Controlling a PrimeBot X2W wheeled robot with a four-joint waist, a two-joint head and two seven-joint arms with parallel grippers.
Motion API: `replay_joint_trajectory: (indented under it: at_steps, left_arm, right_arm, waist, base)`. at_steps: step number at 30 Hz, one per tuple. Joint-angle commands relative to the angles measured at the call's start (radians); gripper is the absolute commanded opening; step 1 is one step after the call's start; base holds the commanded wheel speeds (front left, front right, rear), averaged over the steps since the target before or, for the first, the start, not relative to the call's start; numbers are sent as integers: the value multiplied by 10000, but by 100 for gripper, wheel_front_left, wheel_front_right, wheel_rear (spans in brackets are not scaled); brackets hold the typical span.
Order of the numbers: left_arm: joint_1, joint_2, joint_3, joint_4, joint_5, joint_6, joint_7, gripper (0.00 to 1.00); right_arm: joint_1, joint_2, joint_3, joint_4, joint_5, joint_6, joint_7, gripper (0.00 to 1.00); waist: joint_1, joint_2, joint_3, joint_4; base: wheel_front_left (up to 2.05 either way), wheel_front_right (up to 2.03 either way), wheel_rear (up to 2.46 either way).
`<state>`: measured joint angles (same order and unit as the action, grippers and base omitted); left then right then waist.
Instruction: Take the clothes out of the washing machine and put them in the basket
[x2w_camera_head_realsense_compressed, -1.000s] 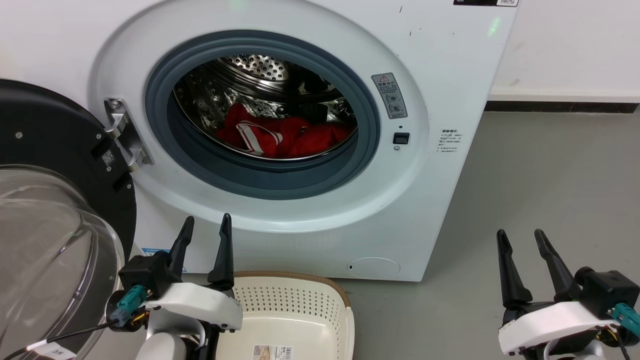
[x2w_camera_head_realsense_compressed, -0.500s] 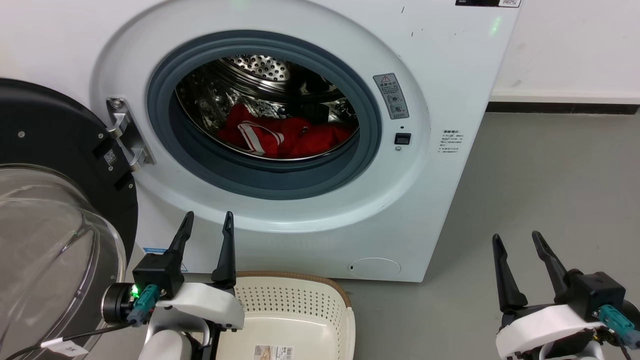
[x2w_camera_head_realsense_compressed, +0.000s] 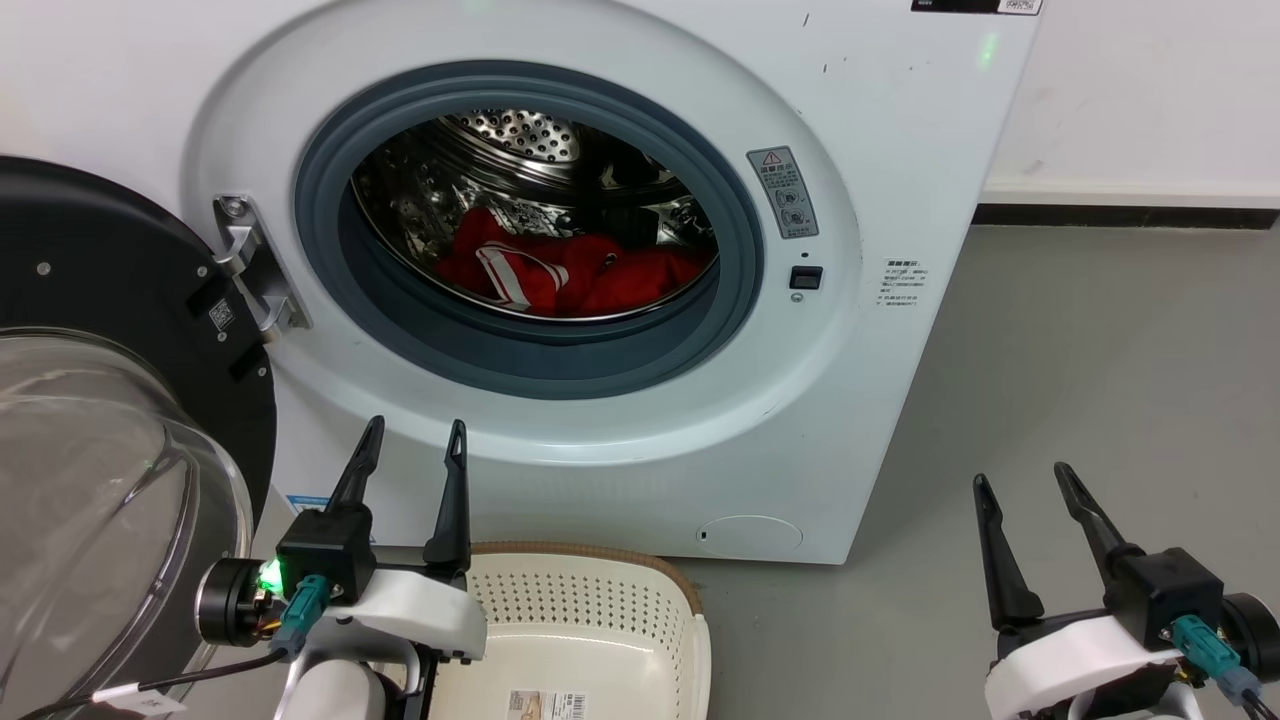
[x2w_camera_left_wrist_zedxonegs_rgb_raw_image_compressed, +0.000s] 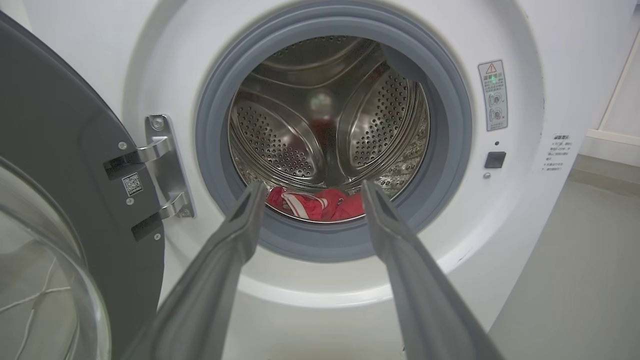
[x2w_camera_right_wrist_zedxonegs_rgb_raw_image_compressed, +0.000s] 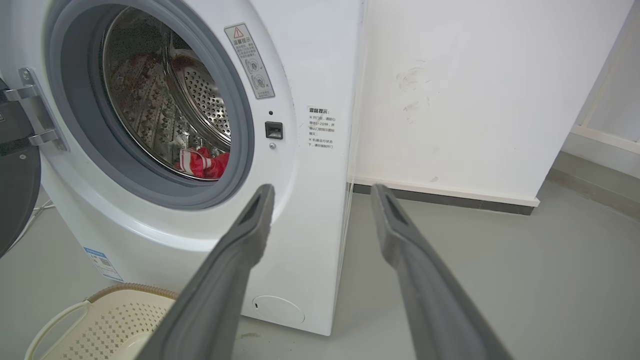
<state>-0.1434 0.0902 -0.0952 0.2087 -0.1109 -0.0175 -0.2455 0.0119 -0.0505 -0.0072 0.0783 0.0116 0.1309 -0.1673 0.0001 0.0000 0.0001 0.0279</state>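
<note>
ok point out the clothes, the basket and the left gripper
clothes (x2w_camera_head_realsense_compressed: 585, 275): head view, middle of the red pile
basket (x2w_camera_head_realsense_compressed: 580, 600): head view, its perforated back wall
left gripper (x2w_camera_head_realsense_compressed: 417, 425): head view, midway between its fingertips

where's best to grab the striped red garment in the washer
Pinch the striped garment's raised fold, reaching straight in through the open porthole from the front. It bunches up at the drum's bottom, so the left gripper's open fingers could likely straddle it.
</note>
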Motion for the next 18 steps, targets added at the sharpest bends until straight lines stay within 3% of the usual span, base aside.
replay_joint_trajectory:
  at_steps: [1, 18]
  left_arm:
    - [35, 15, 4, -48, 154, 24, -67, 100]
    - [139, -174, 243, 51, 387, -77, -201, 100]
  right_arm:
    - [115, 5, 15, 3, -178, -3, -70, 100]
    - [40, 6, 1, 118, -476, -3, -237, 100]
  waist:
    - [-1, 0, 3, 1]
    - [-1, 0, 43, 31]
  base:
    - [0, 0, 0]
    - [0, 0, 0]
